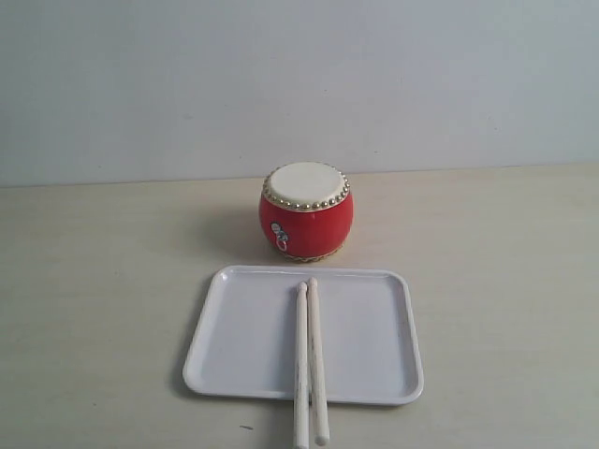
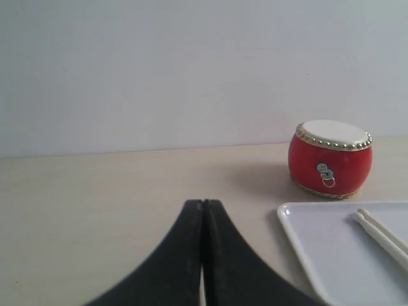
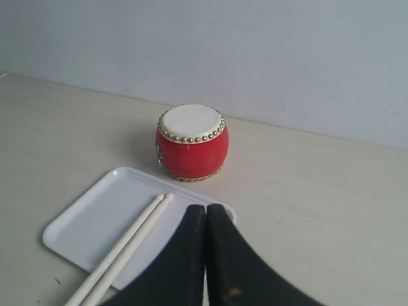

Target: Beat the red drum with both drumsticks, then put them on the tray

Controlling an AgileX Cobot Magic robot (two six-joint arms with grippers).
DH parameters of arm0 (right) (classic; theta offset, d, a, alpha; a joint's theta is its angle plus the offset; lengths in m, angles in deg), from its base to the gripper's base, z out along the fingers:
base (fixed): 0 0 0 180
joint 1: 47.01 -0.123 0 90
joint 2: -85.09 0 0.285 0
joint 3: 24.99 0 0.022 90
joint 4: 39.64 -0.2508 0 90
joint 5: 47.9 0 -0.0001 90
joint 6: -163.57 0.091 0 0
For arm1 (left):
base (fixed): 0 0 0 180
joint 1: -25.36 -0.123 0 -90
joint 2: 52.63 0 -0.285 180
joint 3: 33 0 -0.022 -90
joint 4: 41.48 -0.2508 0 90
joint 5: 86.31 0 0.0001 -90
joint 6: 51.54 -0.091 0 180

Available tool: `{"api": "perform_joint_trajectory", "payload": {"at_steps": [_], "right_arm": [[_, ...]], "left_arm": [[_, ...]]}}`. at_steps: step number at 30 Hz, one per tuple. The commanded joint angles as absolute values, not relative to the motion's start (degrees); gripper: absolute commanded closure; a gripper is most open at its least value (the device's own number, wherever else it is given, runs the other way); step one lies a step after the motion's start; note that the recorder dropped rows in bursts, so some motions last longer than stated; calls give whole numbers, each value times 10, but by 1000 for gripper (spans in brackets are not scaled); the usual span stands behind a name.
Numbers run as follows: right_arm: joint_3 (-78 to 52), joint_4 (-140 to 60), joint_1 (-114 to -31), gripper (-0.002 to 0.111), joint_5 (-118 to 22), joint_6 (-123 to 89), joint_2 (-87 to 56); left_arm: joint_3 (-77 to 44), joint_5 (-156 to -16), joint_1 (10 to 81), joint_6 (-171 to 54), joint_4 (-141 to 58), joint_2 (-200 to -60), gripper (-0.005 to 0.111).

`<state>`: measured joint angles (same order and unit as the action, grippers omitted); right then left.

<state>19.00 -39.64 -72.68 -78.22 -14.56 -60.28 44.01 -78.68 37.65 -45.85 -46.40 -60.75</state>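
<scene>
The red drum (image 1: 306,212) stands upright on the table behind the white tray (image 1: 243,346). Both drumsticks (image 1: 310,360) lie side by side along the tray's middle, tips toward the drum, their butt ends sticking out over the tray's near rim. No gripper shows in the exterior view. In the left wrist view my left gripper (image 2: 203,203) is shut and holds nothing, to the left of the tray (image 2: 306,242) and drum (image 2: 329,158). In the right wrist view my right gripper (image 3: 205,207) is shut and holds nothing, high above the table, with the drumsticks (image 3: 127,245) and drum (image 3: 191,141) in sight.
A pale wooden table (image 1: 94,281) runs back to a plain light wall (image 1: 299,75). Bare tabletop lies on both sides of the tray and drum.
</scene>
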Motion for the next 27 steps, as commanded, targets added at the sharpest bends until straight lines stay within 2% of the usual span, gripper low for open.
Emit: {"api": "perform_joint_trajectory", "payload": {"at_steps": [1,4,7,27], "right_arm": [[193,-396,-726,108,-779,-148,-605],[193,-396,-726,108,-779,-148,-605],[193,-396,-726,108,-779,-148,-605],[193,-396,-726,108,-779,-148,-605]], "left_arm": [[442,-780,310,-390,-467,-604,107],[442,-779,252,-366,-467,-604,107],[442,-775,225,-366,-467,-604,107],[442,-757,220,-347,-467,-604,107]]}}
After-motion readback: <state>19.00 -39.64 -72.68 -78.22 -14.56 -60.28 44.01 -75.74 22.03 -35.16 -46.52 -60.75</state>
